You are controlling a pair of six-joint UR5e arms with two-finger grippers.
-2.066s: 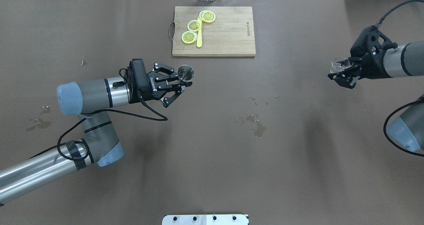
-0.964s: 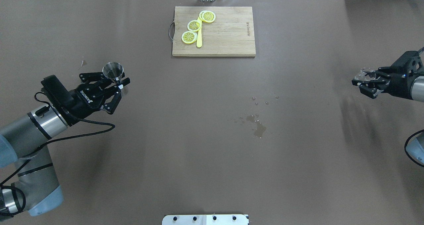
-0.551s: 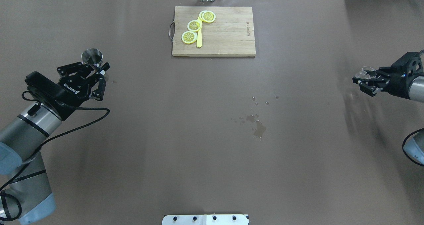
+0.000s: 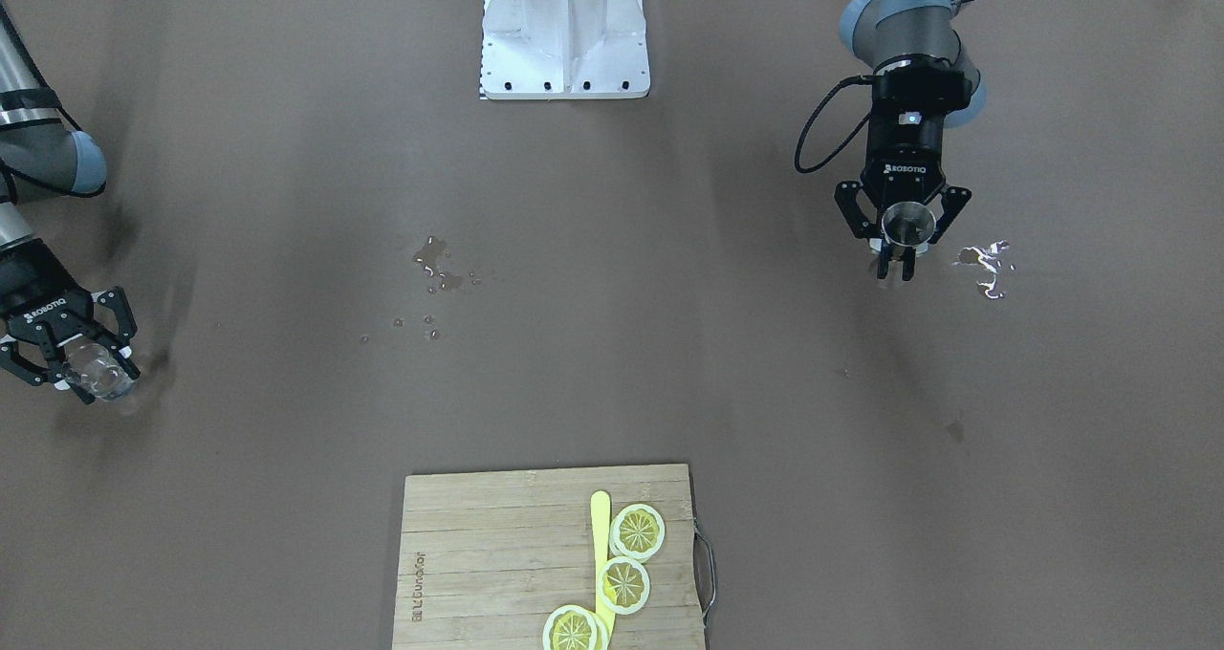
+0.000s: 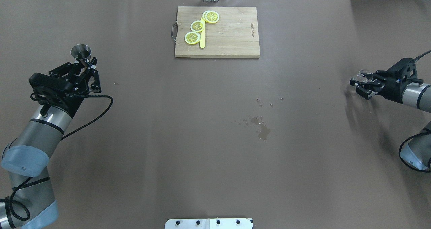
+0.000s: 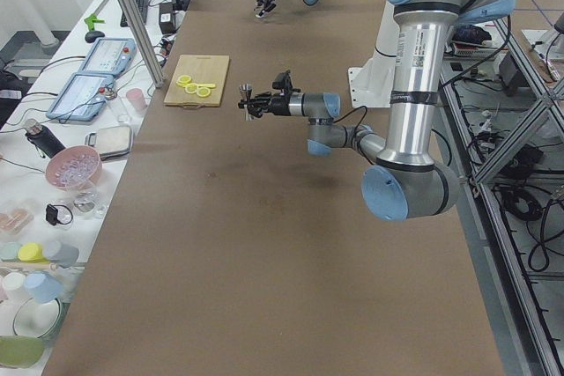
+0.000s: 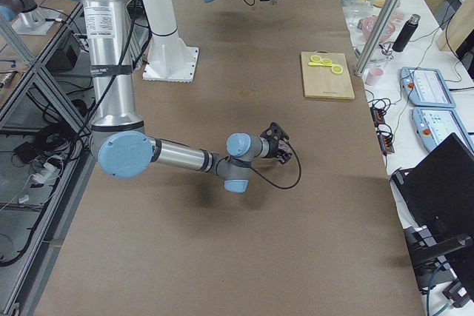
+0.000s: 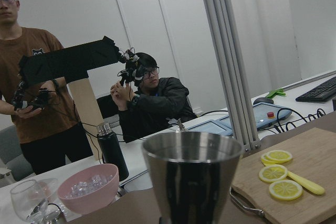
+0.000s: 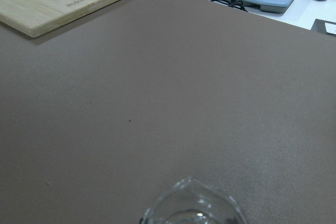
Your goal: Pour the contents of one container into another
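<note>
A steel conical cup (image 5: 80,52) stands upright in my left gripper (image 5: 85,64), which is shut on its lower part, above the table's far left. In the front-facing view the steel cup (image 4: 907,222) and left gripper (image 4: 903,249) show at the upper right. The cup (image 8: 191,177) shows at the lower centre of the left wrist view. My right gripper (image 5: 359,84) is shut on a small clear glass (image 5: 362,76) at the table's right end, low over the surface. The glass (image 4: 98,371) sits in the right gripper (image 4: 88,375), and its rim (image 9: 192,207) shows in the right wrist view.
A wooden cutting board (image 5: 232,33) with lemon slices (image 5: 197,26) and a yellow knife (image 5: 202,40) lies at the back centre. Water drops (image 5: 261,125) spot the middle, and a shiny puddle (image 4: 985,263) lies beside the left gripper. The robot base (image 4: 564,29) stands at the near edge.
My left arm has swung toward the table's left and a little back, carrying the steel cup. The right gripper with the glass has drifted slightly toward the table's right end and lower.
</note>
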